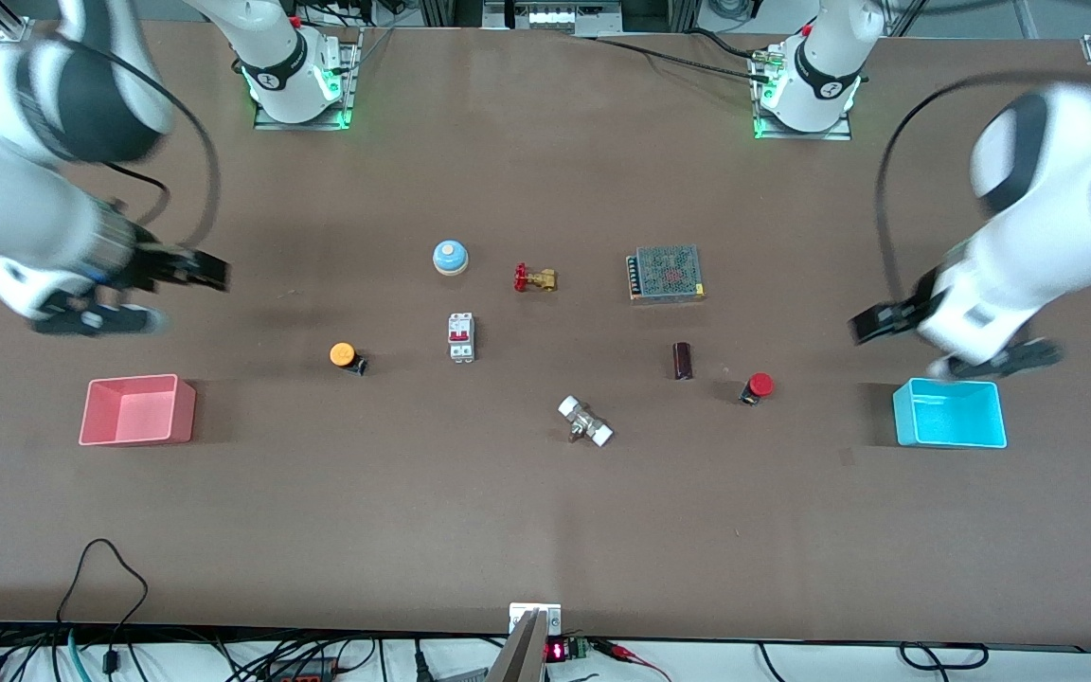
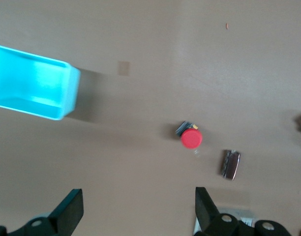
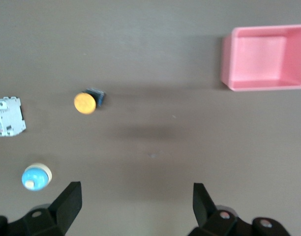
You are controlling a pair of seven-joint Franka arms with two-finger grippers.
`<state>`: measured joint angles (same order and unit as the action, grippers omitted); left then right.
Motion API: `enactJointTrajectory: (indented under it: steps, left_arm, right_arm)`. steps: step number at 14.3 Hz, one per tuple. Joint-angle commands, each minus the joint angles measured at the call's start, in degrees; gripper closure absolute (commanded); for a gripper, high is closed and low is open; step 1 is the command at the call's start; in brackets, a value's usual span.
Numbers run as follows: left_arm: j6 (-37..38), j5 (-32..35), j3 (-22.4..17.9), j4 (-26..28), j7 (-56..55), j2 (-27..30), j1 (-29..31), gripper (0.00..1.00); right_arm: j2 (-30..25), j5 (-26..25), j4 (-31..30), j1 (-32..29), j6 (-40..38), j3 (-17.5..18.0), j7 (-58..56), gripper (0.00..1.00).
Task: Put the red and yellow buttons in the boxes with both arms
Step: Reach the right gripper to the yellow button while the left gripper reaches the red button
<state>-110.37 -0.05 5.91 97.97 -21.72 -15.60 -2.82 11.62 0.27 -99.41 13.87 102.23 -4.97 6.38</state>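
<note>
The yellow button (image 1: 345, 355) lies on the table toward the right arm's end; it also shows in the right wrist view (image 3: 85, 103). The red button (image 1: 758, 385) lies toward the left arm's end and shows in the left wrist view (image 2: 191, 138). The pink box (image 1: 138, 434) stands at the right arm's end and the cyan box (image 1: 949, 438) at the left arm's end; both are empty. My right gripper (image 1: 197, 271) hangs open and empty over bare table near the pink box (image 3: 263, 56). My left gripper (image 1: 872, 322) hangs open and empty over bare table near the cyan box (image 2: 32, 86).
Between the buttons lie a blue dome bell (image 1: 450, 256), a red-handled brass valve (image 1: 534, 278), a white circuit breaker (image 1: 461, 336), a mesh-topped power supply (image 1: 666, 273), a dark cylinder (image 1: 683, 361) and a white fitting (image 1: 585, 421).
</note>
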Motion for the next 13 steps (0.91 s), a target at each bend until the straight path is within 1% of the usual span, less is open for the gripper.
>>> enactJointTrajectory:
  steps: [1,3,5,7,9,11,13]
  left_arm:
    - [-8.2,0.9,0.3,6.2,-5.3,0.0,-1.8,0.0]
    - [-17.6,0.9,0.3,11.9,-6.0,-0.2,-2.9,0.0]
    - [-24.3,1.0,0.3,14.3,-5.8,-2.8,-4.6,0.0]
    - [-27.6,1.3,0.2,14.4,-4.0,-5.9,-6.3,0.0]
    - [-28.9,3.6,0.2,14.4,1.2,-7.5,-6.6,0.0]
    - [-30.6,3.7,0.2,14.4,6.5,-8.9,-6.5,0.0]
    - [-35.0,3.7,0.2,14.4,10.2,-11.5,-6.3,0.0]
  right_arm:
    - [4.5,0.2,0.4,3.8,4.2,-0.2,4.5,0.0]
    - [7.5,0.2,0.4,6.8,8.1,-0.2,8.1,0.0]
    - [10.3,0.2,0.4,8.0,10.9,-0.2,9.7,0.0]
    - [12.8,0.3,0.3,8.4,13.0,-0.2,10.4,0.0]
    - [15.0,1.3,0.4,9.1,14.7,-0.2,11.7,0.0]
    - [16.6,2.1,0.4,9.2,15.9,-0.2,13.5,0.0]
    - [18.2,2.2,0.4,8.7,16.7,-0.2,13.6,0.0]
